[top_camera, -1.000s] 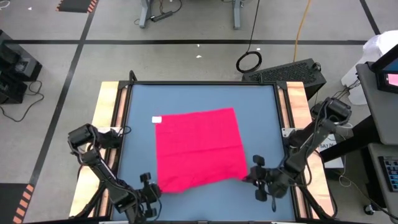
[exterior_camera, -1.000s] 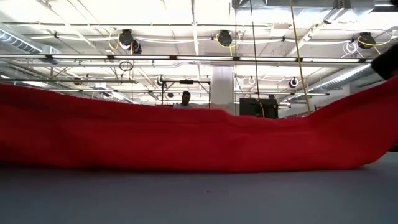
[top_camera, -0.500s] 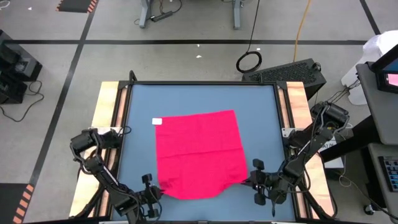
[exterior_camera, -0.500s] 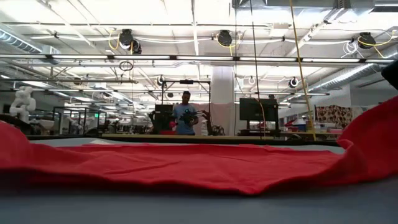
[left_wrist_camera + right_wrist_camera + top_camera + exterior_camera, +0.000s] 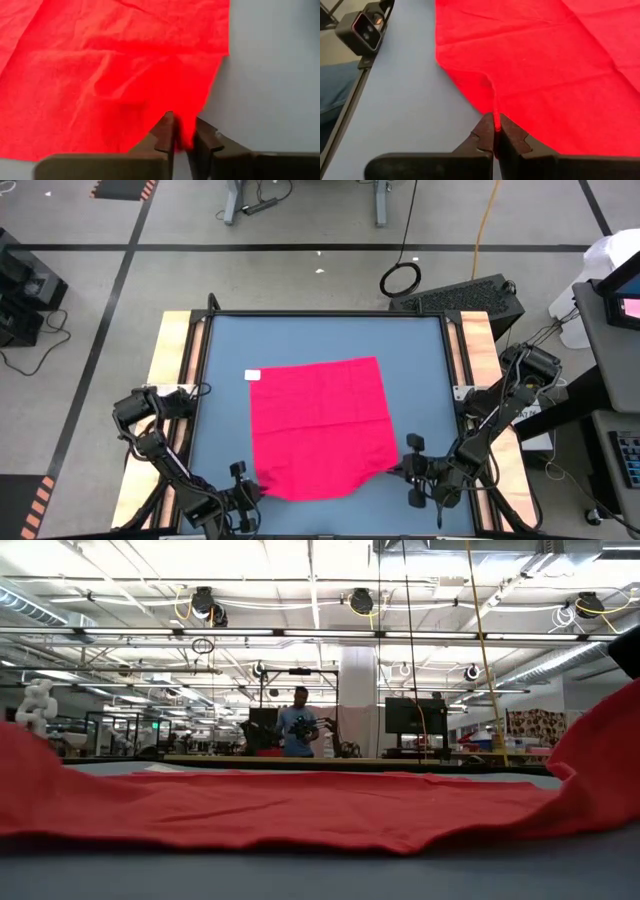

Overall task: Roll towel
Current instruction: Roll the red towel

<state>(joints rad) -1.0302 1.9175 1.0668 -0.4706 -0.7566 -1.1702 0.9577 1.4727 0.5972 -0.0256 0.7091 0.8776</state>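
Lying towel [image 5: 320,425], near corners in both claws [image 5: 495,131]

**Twin dark arms, seen up close**

Two black jointed arms flank the table, the left arm [image 5: 150,442] at eight o'clock and the right arm [image 5: 500,415] at four o'clock, each built of rounded joint housings with thin cables trailing alongside. The left gripper [image 5: 184,137] and right gripper [image 5: 495,134] carry angular, matte, dark fingers with stepped inner faces.

The towel [image 5: 300,815] lies low across the table [image 5: 320,875], both ends raised.
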